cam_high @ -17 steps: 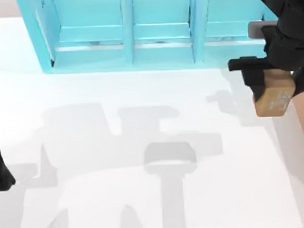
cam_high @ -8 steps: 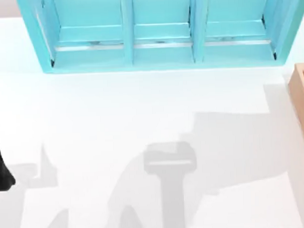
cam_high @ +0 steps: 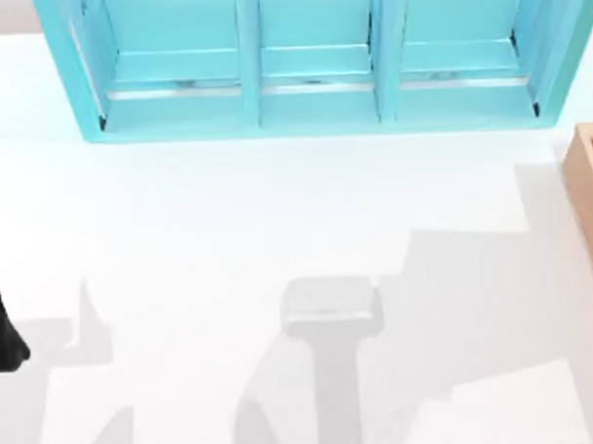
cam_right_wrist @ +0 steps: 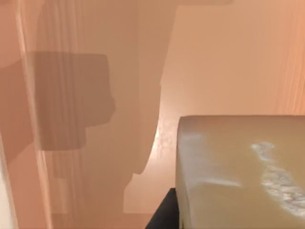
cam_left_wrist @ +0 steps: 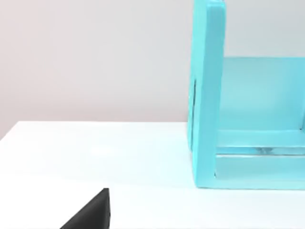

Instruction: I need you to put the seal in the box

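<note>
Right wrist view: one seal point(cam_right_wrist: 240, 171) close up, speckled face showing, over the one box's point(cam_right_wrist: 95, 119) salmon interior; right hand's grip state cannot be told. Top view: box wall point(cam_high: 589, 168) at the worktop's point(cam_high: 277, 223) right edge, broad open worktop, one three-bay shelf unit point(cam_high: 310, 61) at the far edge. Left arm point(cam_high: 0, 325) parked at the left edge.

Overhead looks straight down; left wrist faces the shelf point(cam_left_wrist: 209, 95) low, right wrist seemingly close inside the box point(cam_right_wrist: 95, 95).
</note>
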{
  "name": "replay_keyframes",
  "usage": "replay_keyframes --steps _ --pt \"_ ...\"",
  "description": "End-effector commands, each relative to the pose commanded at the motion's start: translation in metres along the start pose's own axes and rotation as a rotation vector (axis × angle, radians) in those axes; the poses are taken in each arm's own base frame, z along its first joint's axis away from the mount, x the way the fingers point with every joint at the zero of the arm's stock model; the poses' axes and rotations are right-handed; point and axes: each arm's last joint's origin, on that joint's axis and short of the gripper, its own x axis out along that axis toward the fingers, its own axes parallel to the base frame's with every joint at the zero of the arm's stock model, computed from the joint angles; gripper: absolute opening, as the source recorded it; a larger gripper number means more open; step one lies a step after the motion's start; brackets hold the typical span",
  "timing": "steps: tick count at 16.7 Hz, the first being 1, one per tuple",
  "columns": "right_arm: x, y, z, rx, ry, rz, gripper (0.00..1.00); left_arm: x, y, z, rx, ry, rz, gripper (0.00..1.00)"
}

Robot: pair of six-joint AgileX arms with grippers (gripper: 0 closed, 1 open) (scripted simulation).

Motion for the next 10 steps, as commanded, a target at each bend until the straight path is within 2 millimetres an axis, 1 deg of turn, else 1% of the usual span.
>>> replay_keyframes --steps 1,3,7,8,10 --pt "0.004 0.000 0.000 -0.001 0.001 0.000 0.00 0.000 0.000 0.000 0.000 0.000 0.000 1.00" --pt "0.017 0.000 0.001 0.000 0.000 0.000 0.00 0.000 0.000 0.000 0.000 0.000 0.000 1.00" --pt "0.054 -0.001 -0.001 0.001 -0.001 0.000 0.00 0.000 0.000 0.000 0.000 0.000 0.000 1.00" --pt "0.060 0.000 -0.002 0.002 0.000 0.001 0.00 0.000 0.000 0.000 0.000 0.000 0.000 1.00" --pt "0.063 0.000 -0.002 0.002 0.000 0.001 0.00 0.000 0.000 0.000 0.000 0.000 0.000 1.00"
